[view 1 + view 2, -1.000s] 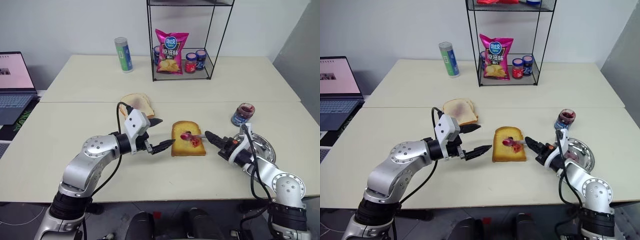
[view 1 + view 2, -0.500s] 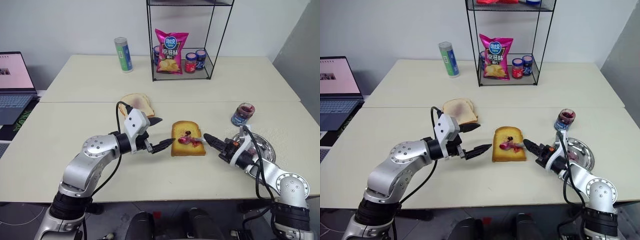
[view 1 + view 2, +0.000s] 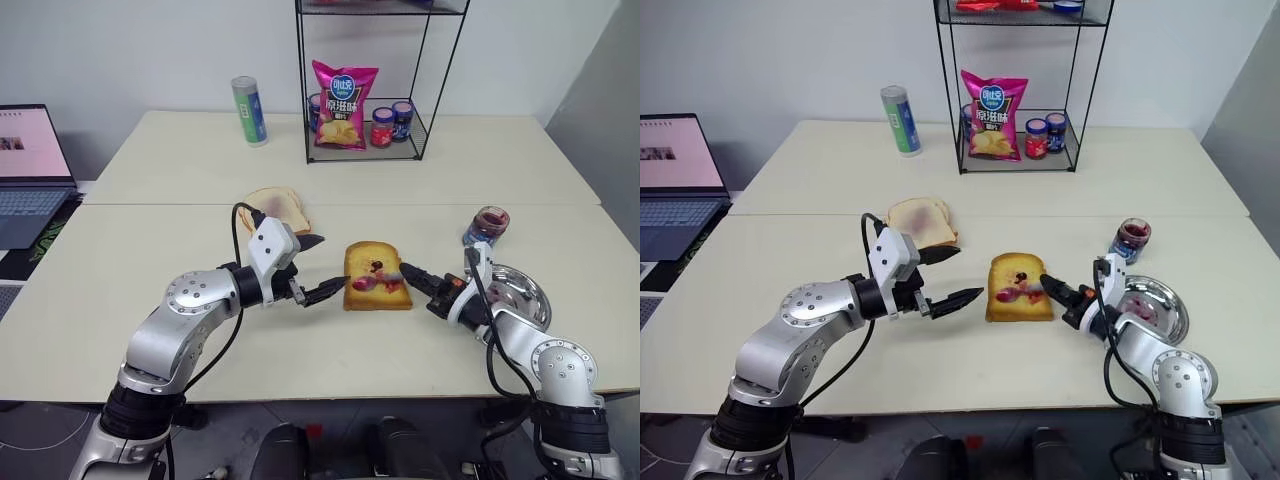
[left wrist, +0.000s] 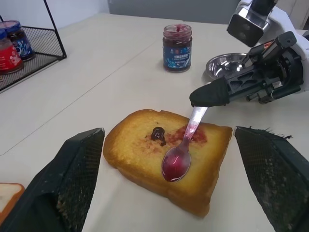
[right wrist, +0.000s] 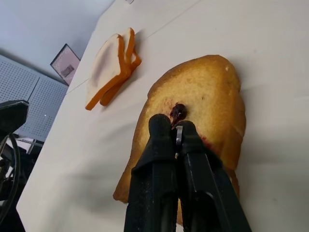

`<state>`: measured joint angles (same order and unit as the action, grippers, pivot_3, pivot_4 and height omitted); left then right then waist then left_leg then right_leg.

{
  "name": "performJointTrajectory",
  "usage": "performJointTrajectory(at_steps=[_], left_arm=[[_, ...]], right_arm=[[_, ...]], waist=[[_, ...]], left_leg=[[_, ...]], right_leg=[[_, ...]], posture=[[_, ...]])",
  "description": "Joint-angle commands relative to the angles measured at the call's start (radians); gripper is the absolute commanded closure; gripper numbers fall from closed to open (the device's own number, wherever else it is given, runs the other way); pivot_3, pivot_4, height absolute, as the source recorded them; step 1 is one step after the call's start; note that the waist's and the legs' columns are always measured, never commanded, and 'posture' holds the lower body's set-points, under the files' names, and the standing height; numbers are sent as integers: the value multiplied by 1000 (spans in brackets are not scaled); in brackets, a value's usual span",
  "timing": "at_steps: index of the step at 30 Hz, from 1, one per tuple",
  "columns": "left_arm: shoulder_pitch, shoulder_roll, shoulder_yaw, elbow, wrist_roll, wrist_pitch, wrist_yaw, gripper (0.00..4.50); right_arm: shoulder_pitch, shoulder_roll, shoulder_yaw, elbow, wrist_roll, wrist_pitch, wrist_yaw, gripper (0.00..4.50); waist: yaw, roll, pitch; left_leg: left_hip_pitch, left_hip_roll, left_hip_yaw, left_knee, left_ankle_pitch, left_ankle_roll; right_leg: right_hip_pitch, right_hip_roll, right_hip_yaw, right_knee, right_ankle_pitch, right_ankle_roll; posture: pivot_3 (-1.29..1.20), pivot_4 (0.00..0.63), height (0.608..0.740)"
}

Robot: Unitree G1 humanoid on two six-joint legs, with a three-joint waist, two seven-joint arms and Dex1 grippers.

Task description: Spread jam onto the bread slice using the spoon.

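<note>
In the left eye view, the right gripper (image 3: 409, 272), clamped tight on the spoon (image 3: 372, 281), has slid leftward since a second ago, so the bowl now lies lower-left on the bread slice (image 3: 376, 276) at frame centre. In the left wrist view, the left gripper's fingers (image 4: 79, 169) are unmoved, spread wide and empty, flanking the slice with its jam (image 4: 158, 135) blob mid-frame.

Left pincer (image 3: 318, 268) spread wide, right pincer (image 3: 407, 272) clamped shut

Office or lab room: plain pale tables (image 3: 150, 250) pushed together, open laptop (image 3: 30, 175) at one edge, bare white wall (image 3: 150, 50), black wire rack (image 3: 365, 80) holding snacks.
</note>
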<state>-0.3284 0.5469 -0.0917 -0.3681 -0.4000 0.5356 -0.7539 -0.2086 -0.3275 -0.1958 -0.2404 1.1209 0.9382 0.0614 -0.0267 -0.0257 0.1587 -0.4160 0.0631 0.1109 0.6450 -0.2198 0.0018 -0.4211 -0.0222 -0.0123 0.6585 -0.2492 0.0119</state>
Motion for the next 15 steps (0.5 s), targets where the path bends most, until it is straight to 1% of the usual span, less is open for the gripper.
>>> performJointTrajectory(at_steps=[1, 8, 15], left_arm=[[-26, -6, 7, 1, 5, -25, -2, 0], [-52, -28, -11, 47, 20, -55, -8, 0], [-86, -35, -20, 114, 34, -96, -39, 0]], right_arm=[[3, -40, -57, -6, -49, -2, -45, 4490], [-7, -92, -131, -34, 6, 15, -52, 4490], [-4, -127, -169, -84, 50, 34, -54, 4490]], waist=[[4, 0, 0], [27, 0, 0], [25, 0, 0]], left_leg=[[0, 0, 0, 0, 0, 0], [-1, -1, 0, 0, 0, 0], [-2, 0, 0, -1, 0, 1]], right_leg=[[0, 0, 0, 0, 0, 0], [0, 0, 0, -1, 0, 0], [-1, 0, 0, -2, 1, 2]], posture=[[0, 150, 740], [0, 150, 740], [0, 150, 740]])
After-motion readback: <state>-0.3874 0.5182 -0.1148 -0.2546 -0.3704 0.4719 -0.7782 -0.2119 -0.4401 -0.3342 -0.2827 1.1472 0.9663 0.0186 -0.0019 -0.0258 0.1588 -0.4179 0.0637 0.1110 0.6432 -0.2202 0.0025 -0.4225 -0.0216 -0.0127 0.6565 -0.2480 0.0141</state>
